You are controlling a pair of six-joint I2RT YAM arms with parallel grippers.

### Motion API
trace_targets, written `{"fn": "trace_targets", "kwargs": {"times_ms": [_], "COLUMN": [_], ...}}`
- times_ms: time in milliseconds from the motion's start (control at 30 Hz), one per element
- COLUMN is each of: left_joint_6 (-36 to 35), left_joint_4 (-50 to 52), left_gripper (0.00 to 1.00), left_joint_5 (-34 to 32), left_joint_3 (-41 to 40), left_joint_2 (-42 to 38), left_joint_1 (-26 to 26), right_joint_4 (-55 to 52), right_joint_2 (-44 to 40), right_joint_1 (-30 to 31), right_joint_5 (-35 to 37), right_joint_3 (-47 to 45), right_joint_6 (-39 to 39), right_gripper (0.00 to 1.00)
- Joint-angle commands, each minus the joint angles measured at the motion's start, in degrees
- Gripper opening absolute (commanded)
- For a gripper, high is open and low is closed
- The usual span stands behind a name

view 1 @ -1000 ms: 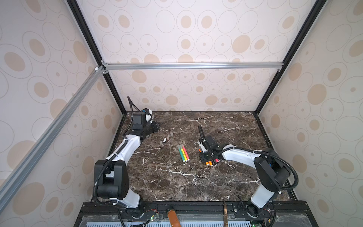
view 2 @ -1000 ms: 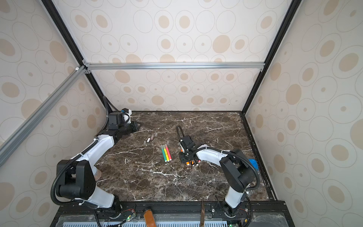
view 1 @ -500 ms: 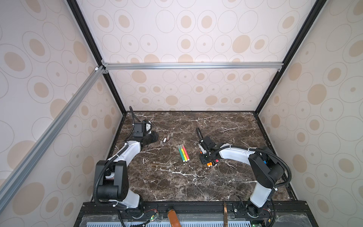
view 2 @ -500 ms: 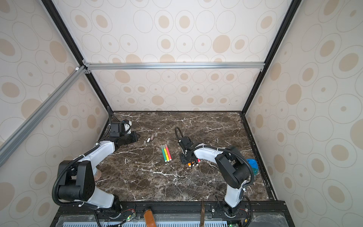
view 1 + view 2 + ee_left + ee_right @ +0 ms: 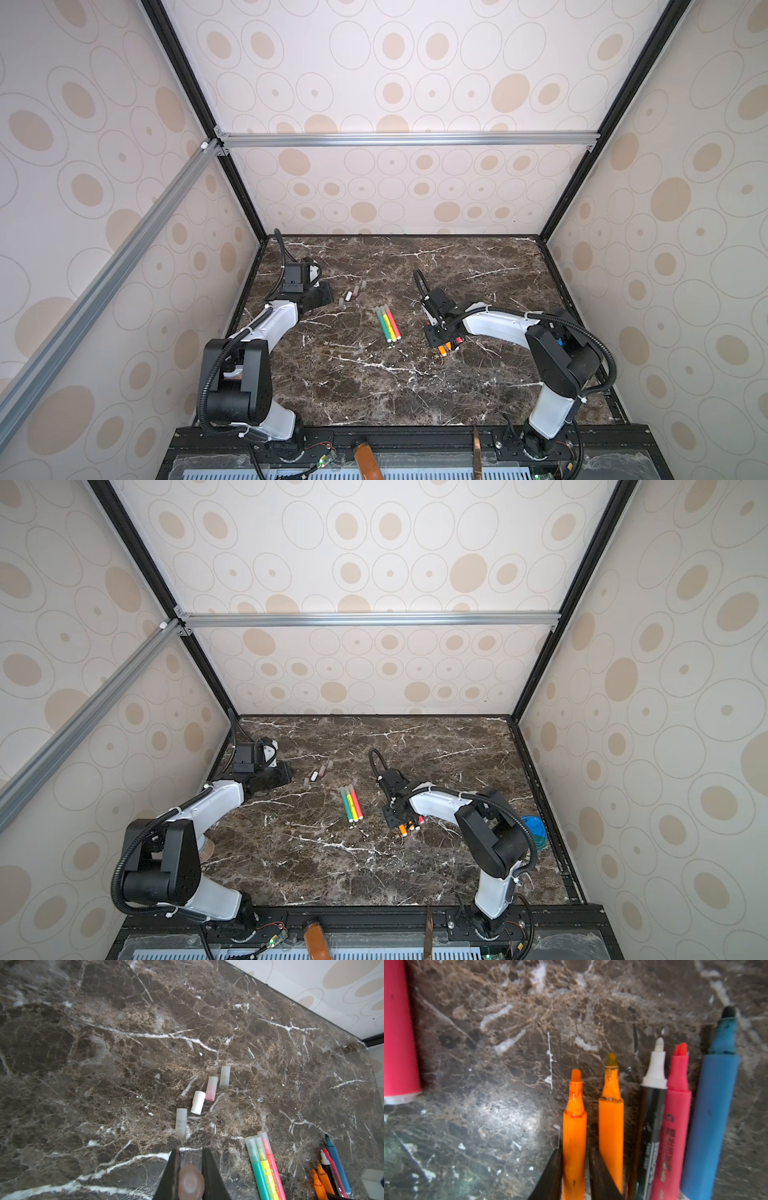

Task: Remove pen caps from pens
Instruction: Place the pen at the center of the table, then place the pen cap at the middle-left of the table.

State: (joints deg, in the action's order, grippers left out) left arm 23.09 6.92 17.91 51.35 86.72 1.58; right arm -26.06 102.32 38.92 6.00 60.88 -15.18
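Lowered since a second ago, the left gripper (image 5: 190, 1151) is clamped on a cap (image 5: 190, 1181), near four loose caps (image 5: 198, 1102). Three capped pens (image 5: 387, 323) lie in the middle. Jaws of the right gripper (image 5: 574, 1150) flank an orange pen (image 5: 574, 1126) beside four uncapped pens (image 5: 611, 1122); whether they squeeze it, I cannot tell.

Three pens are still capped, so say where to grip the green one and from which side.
Grip the green pen by its coloured barrel, mid-length, leaving its clear cap free. Come straight down, jaws across its width: it lies flat, with bare table on the left arm's side. The yellow pen touches its other side, so that jaw would probably have to wedge in.
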Motion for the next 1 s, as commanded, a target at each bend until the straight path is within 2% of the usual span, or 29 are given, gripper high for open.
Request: {"fn": "trace_targets", "kwargs": {"times_ms": [0,133,233,333,567,833,967], "left_joint_6": [-0.7,-0.3,0.0,0.2,-0.1,-0.8,-0.8], "left_joint_4": [-0.2,-0.7,-1.4,-2.2,-4.2,-5.0,-5.9], "left_gripper": [0.0,0.0,0.0,0.0,0.0,0.0,0.05], "left_joint_5": [-1.1,-0.9,0.0,0.4,0.3,-1.9,-1.7], "left_joint_3": [-1.1,-2.6,-4.0,-5.0,-4.9,-2.9,-1.6], "left_joint_2": [-1.6,-2.6,-2.8,-2.4,2.9,7.3,9.4], "left_joint_1": [-0.5,-0.5,-0.5,-0.4,-0.5,-0.5,-0.5], "right_joint_4": [-2.0,-2.2,-1.2,0.3,0.4,-0.7,-0.3], "right_joint_2": [0.3,0.0,-1.1,-3.9,-10.7,-12.3,-11.9], "right_joint_1": [0.1,0.1,0.1,0.1,0.1,0.0,0.1], "right_joint_5": [3.2,4.6,2.9,1.1,0.6,0.2,-0.5], "right_joint_3": [1.3,2.3,2.2,1.5,1.5,2.4,2.1], "right_joint_6": [1.4,2.1,2.6,2.4,1.8,1.6,1.1], "right_gripper": [0.25,0.24,0.25,0.3,0.34,0.34,0.34]}}
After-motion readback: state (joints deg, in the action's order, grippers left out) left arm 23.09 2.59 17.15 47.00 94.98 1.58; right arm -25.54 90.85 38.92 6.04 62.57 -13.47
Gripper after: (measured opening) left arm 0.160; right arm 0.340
